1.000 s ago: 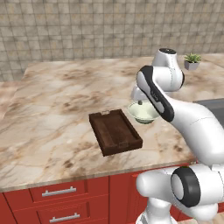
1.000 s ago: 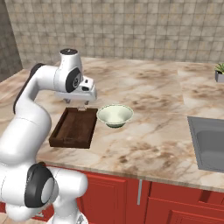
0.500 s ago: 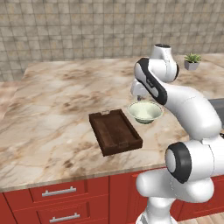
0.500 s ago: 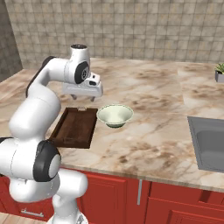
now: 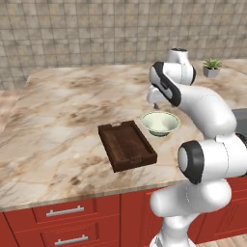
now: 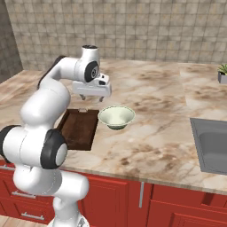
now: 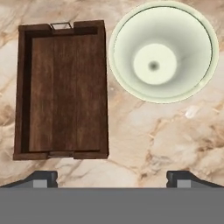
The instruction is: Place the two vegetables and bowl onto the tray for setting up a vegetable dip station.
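The dark brown wooden tray [image 5: 126, 145] [image 6: 80, 128] [image 7: 61, 92] lies bare on the marble counter. Just right of it stands the pale green-white bowl [image 5: 160, 123] [image 6: 116, 117] [image 7: 162, 52], upright, with nothing in it and a narrow gap to the tray. My gripper [image 5: 155, 104] [image 6: 91, 97] [image 7: 112, 177] hangs above the near end of the gap between the tray and bowl, pointing down. It is open, its fingertips [image 7: 42, 177] wide apart with nothing between them. The two vegetables are out of view.
A small potted plant [image 5: 212, 67] [image 6: 223, 73] stands at the far right by the tiled wall. A sink [image 6: 213, 146] is set into the counter on the right. Red cabinets [image 5: 62, 217] run below the counter's front edge.
The arm has straightened up and the hand has risen and drifted a little towards the bowl side. The jaws stay wide apart. Tray and bowl have not moved.
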